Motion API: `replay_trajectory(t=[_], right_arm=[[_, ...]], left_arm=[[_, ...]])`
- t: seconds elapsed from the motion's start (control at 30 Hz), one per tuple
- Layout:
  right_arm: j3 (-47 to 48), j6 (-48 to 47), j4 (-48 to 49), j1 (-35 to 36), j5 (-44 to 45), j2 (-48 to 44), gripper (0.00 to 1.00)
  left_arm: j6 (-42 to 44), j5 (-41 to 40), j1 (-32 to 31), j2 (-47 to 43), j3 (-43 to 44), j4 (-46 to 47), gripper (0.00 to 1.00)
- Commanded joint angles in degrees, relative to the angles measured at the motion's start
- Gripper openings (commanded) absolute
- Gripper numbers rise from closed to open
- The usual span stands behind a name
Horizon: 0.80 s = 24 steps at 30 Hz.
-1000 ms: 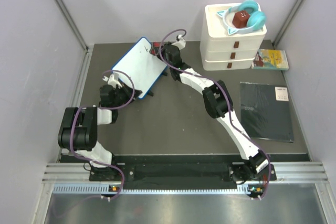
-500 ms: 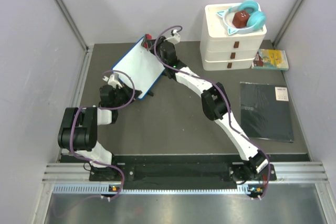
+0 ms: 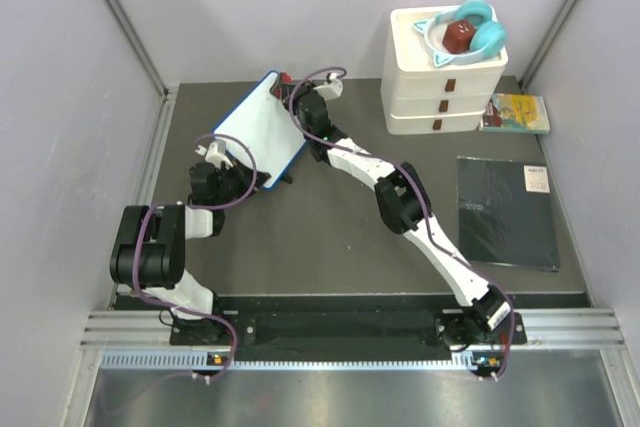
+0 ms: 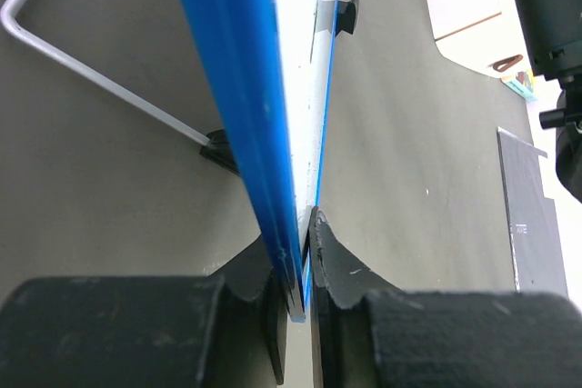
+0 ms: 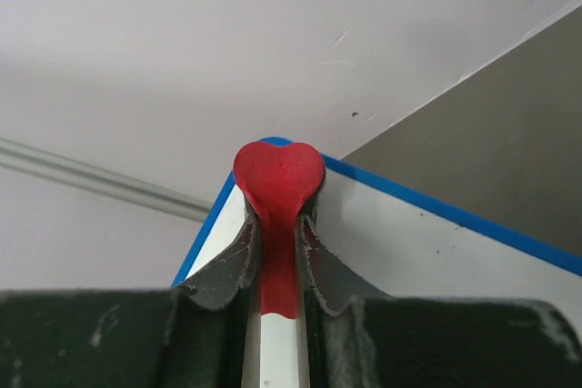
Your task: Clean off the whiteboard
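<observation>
The fingers of the left gripper (image 4: 300,224) are pressed together on the lower edge of the whiteboard (image 3: 258,127), with the blue frame pinched between them. The board is held tilted on its edge at the far left of the table (image 3: 330,237), and its face is seen white and unmarked. A black foot (image 4: 346,11) and a wire stand (image 4: 91,70) are seen on either side of the board in the left wrist view. The left arm is folded close to its base, with the forearm pointed away towards the board.

The fingers of the right gripper (image 5: 277,233) are closed on a red heart-tipped tool (image 5: 278,170), whose head is seen at the board's far corner; contact with the surface cannot be confirmed. The right arm is stretched diagonally from its base at the near right across the table to that corner.

A stack of white drawers (image 3: 445,87) and a black pad (image 3: 508,212) are placed well apart from the board on the right.
</observation>
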Motion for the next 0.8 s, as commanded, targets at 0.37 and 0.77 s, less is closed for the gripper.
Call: replay_trajectory(t=[0.37,0.77], right_arm=[[0.84,2.26,-1.72,-1.86,0.64,2.36,0.0],[1.71,-4.51,2.76,1.74,-4.1,-0.27,0.0]], left_arm=[[5.57,3.9,-1.77,1.79,-3.64,-16.42,0.0],[5.75,3.73,-2.03,1.71,-3.64,-16.51,0.0]])
